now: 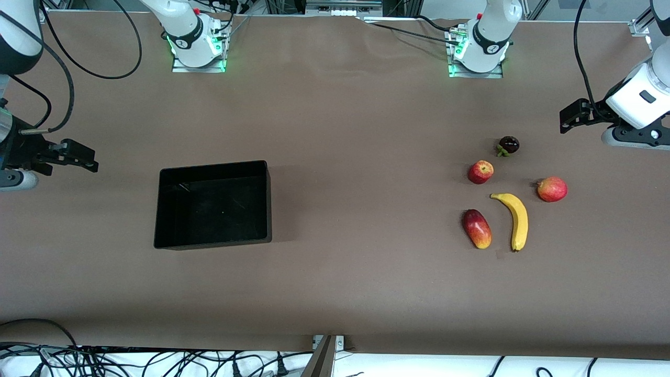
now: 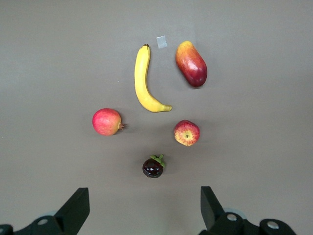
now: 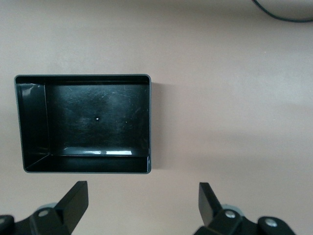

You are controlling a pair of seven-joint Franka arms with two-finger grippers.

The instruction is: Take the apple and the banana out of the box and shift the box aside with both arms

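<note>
The black box (image 1: 213,207) sits empty on the brown table toward the right arm's end; its bare floor (image 3: 83,122) shows in the left part of the right wrist view. Toward the left arm's end lie the yellow banana (image 1: 516,220) (image 2: 142,81) and the small red apple (image 1: 480,172) (image 2: 186,132), apart from each other. My left gripper (image 1: 573,118) (image 2: 143,193) hangs open over bare table at that end, touching no fruit. My right gripper (image 1: 78,157) (image 3: 142,187) hangs open over bare table beside the box, holding nothing.
A red-and-yellow mango (image 1: 477,229) lies beside the banana. A round red-orange fruit (image 1: 551,189) and a dark purple fruit with a green stem (image 1: 508,145) lie close by. Cables run along the table's front edge.
</note>
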